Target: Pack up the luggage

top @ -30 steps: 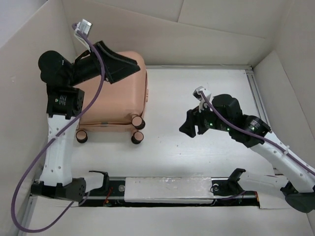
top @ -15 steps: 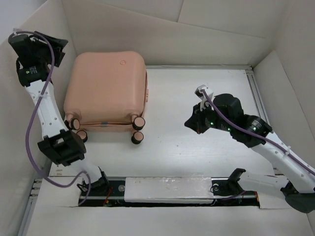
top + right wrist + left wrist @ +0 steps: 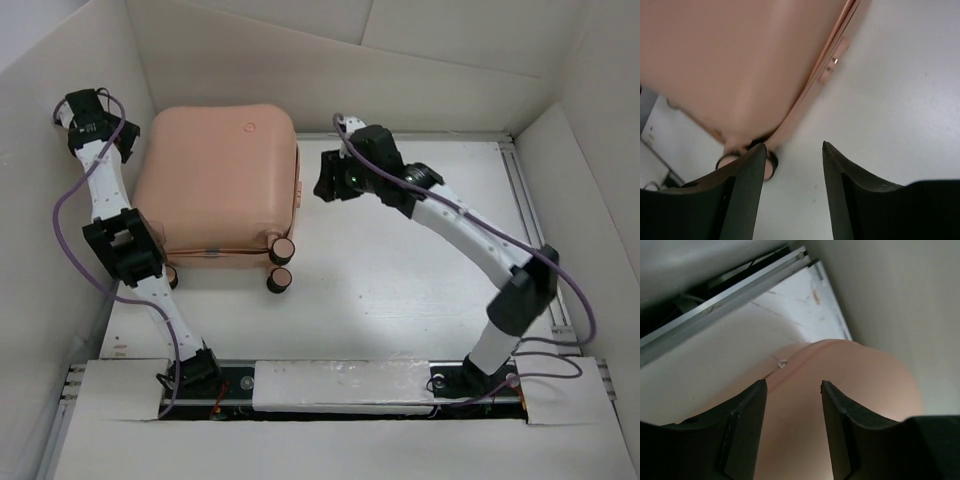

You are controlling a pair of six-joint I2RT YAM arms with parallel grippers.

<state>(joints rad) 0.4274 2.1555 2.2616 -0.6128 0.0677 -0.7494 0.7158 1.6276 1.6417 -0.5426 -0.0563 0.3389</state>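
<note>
Both spread — left end effector [image 3: 792,385] and right end effector [image 3: 792,147] flank the luggage [image 3: 215,180], just beside it.

luggage [image 3: 215,180]: plain salmon pink
wheels [image 3: 284,247]: black, apparently with pink caps
desk [image 3: 400,260]: white
left claw [image 3: 793,387]: black
right claw [image 3: 793,150]: black
cables [image 3: 56,212]: purple

- The luggage [image 3: 215,180] is laid flat on the far left part of the table [image 3: 420,270], close beside the left wall [image 3: 40,300].
- Its wheels [image 3: 283,247] are turned toward the near edge (the right pair is seen plainly).
- The left gripper [image 3: 792,386] is placed at the luggage's far left corner.
- The right gripper [image 3: 794,146] is placed just beside its right edge.
</note>
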